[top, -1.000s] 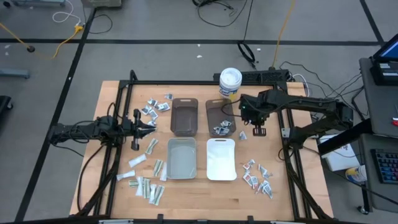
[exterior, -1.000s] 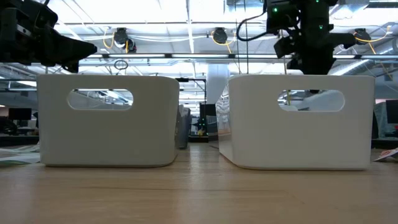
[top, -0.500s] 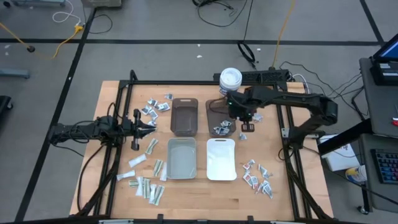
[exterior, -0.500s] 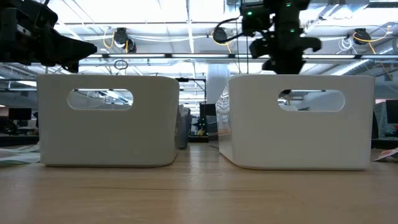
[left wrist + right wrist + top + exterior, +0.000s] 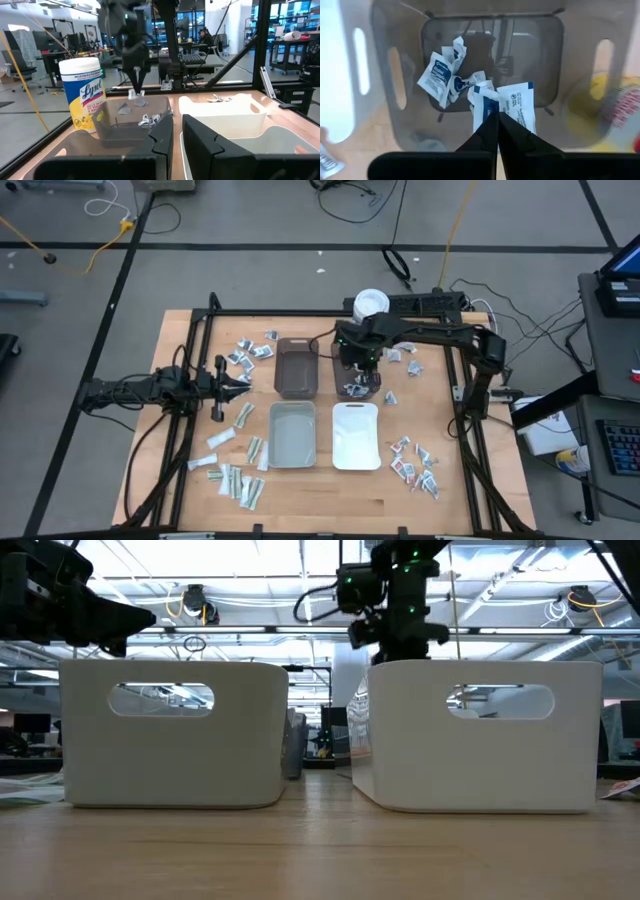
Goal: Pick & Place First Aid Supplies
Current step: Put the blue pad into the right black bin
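Blue-marked white packets sit pinched in your right hand, directly above the smoky bin. From above, that hand hangs over the bin: you're at the drop, so part the fingers next. Your left hand waits nearly closed, empty, near its own packets.

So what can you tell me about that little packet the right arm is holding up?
The packet is a small flat white sealed sachet with blue corner marks and fine print, papery or foil-like. The right pincer is shut on its lower edge, so it hangs above the translucent grey-brown bin, where several similar packets lie crumpled. In the high view, the bin is next to the round tub.
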You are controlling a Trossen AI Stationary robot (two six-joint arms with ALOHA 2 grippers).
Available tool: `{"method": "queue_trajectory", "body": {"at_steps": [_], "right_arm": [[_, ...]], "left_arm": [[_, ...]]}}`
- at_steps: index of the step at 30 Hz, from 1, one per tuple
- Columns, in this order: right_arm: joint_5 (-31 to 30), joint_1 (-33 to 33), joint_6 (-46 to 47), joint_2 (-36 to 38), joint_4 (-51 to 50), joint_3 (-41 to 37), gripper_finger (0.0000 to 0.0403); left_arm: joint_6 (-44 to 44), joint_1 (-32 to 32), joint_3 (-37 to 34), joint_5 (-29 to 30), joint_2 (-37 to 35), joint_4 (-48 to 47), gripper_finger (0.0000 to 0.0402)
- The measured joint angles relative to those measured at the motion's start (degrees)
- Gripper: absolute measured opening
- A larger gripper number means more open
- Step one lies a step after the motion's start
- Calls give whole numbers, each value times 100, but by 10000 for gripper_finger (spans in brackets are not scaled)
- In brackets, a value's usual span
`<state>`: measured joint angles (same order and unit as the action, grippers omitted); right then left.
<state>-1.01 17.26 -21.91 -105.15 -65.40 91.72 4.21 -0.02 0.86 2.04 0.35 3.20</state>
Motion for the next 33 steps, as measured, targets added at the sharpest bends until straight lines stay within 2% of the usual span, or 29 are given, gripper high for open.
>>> {"method": "queue_trajectory", "body": {"at_steps": [17, 21, 28, 33], "right_arm": [[-40, 42, -186, -646, 990, -437, 8], [-54, 39, -456, -624, 1088, -437, 44], [-361, 57, -566, -601, 1119, -437, 131], [-367, 57, -572, -601, 1145, -437, 166]], "left_arm": [[0, -2, 0, 0, 1, 0, 47], [0, 0, 1, 0, 1, 0, 47], [0, 1, 2, 0, 1, 0, 47], [0, 0, 1, 0, 1, 0, 47]]}}
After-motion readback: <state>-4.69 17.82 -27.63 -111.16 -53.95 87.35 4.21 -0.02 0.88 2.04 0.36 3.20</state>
